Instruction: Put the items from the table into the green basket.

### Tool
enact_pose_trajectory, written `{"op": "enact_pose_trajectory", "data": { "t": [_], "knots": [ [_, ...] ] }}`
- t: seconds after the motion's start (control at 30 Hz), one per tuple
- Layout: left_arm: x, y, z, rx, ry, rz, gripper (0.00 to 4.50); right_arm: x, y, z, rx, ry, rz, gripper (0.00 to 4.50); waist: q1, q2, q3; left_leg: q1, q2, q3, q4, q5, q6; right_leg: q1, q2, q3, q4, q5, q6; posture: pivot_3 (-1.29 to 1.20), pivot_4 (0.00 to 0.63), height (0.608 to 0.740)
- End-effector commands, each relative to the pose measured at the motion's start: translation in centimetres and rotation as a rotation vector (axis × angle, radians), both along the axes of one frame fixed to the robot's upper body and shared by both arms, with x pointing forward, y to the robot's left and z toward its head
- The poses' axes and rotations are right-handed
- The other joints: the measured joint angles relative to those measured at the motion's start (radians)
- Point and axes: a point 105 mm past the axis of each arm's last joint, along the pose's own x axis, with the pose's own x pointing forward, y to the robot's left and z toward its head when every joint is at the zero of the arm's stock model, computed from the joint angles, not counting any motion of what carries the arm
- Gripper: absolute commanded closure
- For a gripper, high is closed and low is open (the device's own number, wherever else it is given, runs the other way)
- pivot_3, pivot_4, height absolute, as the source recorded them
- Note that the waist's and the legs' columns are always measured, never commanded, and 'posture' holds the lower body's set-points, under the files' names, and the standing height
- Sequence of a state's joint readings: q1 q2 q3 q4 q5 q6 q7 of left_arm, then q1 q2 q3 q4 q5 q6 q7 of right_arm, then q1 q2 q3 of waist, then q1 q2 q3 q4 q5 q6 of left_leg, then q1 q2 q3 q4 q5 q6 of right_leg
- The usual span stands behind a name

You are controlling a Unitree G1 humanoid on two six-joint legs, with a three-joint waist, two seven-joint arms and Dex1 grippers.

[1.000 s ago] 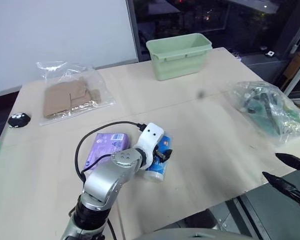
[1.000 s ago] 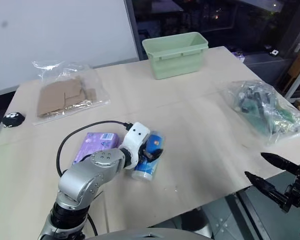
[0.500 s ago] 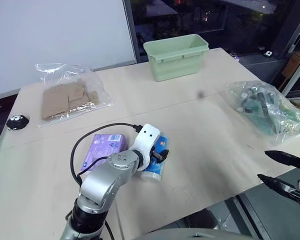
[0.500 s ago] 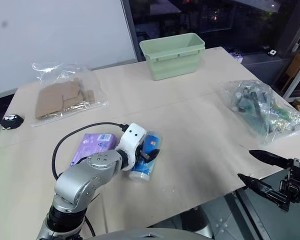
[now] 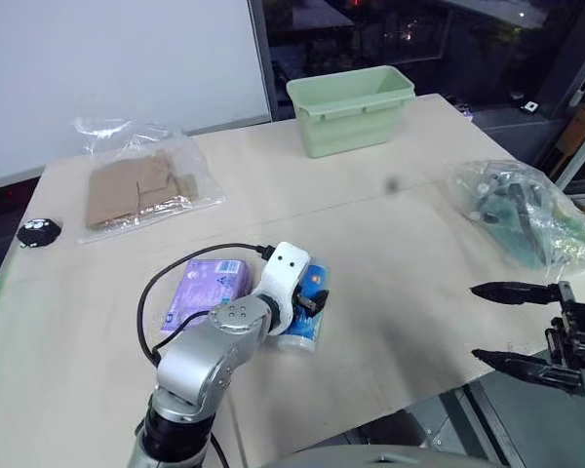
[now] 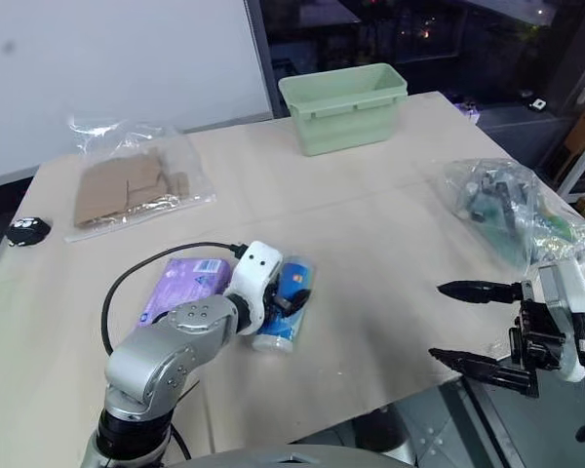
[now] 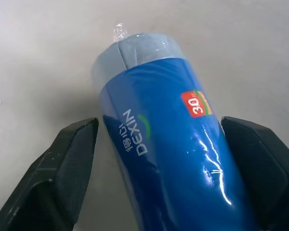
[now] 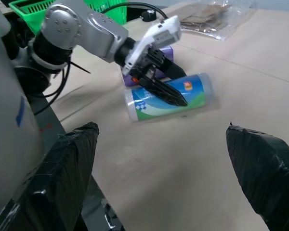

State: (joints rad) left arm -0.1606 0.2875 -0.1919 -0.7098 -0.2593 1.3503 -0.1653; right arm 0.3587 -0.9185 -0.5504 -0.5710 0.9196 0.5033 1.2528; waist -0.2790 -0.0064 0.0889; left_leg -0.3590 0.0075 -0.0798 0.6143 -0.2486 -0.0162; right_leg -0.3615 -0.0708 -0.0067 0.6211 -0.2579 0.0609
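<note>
This looks like a lab or office test room: a large pale wooden desk stands by a white wall panel and dark glazed windows, bearing clear bags of cardboard pieces and mixed parts, and a mint-green tub.

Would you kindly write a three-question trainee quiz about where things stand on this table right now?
1. True or false: the blue-labelled cylindrical tube lies on its side.
2. Which item lies beside it? A. purple rectangular packet B. a red mug
3. Fill in: the left tool has one finger on each ___ of the tube.

Key: 1 true; 2 A; 3 side.
</note>
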Motion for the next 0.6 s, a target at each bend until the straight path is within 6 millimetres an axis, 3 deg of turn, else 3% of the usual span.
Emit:
{"op": "enact_pose_trajectory", "data": {
  "t": [0.03,0.1,0.33,0.6],
  "knots": [
    [-1.0,3.7,-3.8,0.144,0.17,0.149,1.84,0.1,0.2,0.3,-0.004,-0.019,0.025,0.0,0.005,0.0,0.0,0.0,0.0,0.0,0.0,0.0,0.0,0.0,0.0,0.0,0.001,0.0,0.0,-0.29,0.084,0.74],
    [-1.0,3.7,-3.8,0.145,0.168,0.15,2.15,0.3,0.2,0.3,-0.001,-0.026,0.02,0.0,0.009,-0.001,0.0,0.001,0.0,-0.001,0.001,0.0,0.0,0.0,0.001,0.002,0.002,0.0,0.0,-0.29,0.081,0.74],
    [0.7,3.7,-2.4,0.109,0.053,0.162,2.31,0.6,0.3,0.3,0.009,-0.037,0.008,0.0,0.016,-0.001,0.0,0.005,0.0,-0.001,0.001,0.0,0.0,0.0,0.003,0.005,0.005,0.0,-0.001,-0.29,0.078,0.74],
    [3.9,2.9,2.6,-0.289,-0.172,0.179,2.31,1.2,0.7,1.0,0.042,-0.058,0.0,0.0,0.051,-0.004,0.008,0.007,-0.005,-0.003,0.005,-0.002,-0.003,-0.001,0.003,0.009,0.005,0.001,-0.001,-0.28,0.073,0.74]
  ]
}}
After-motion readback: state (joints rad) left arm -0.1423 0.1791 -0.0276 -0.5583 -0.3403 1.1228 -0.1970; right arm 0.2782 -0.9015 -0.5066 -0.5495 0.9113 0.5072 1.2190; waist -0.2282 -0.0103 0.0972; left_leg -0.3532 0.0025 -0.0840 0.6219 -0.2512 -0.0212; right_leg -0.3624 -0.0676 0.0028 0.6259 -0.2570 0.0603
